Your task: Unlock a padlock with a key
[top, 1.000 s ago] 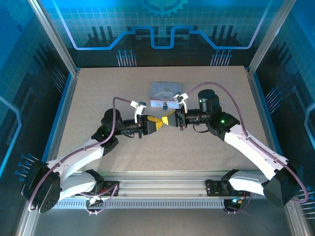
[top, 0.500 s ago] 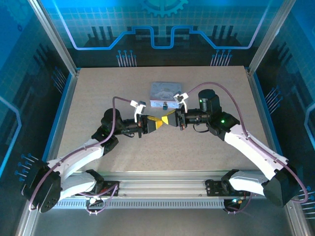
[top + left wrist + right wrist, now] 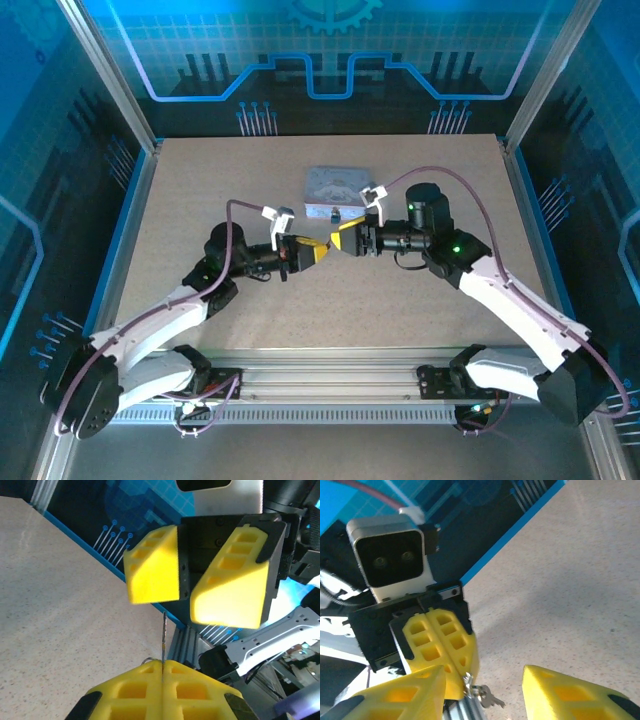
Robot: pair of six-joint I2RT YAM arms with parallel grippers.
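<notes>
I see the left gripper (image 3: 162, 666) clamped tight on the key (image 3: 163, 635). Its thin blade stands edge-on out of the pressed yellow fingertips and points toward the right gripper (image 3: 343, 236). The right gripper faces it tip to tip near the middle of the table (image 3: 200, 180). Its jaws are parted with nothing between them, close to the blade but apart from it.

In the right wrist view a small key ring (image 3: 470, 682) hangs beneath the left fingers with a second key on it.

The padlock (image 3: 335, 214) hangs from the clasp on the near side of the silver-grey tin (image 3: 335, 183), on the far side of both grippers and free of them. The meeting grippers stand between the arm bases and the padlock. Purple cables (image 3: 455, 178) arch over both wrists.
</notes>
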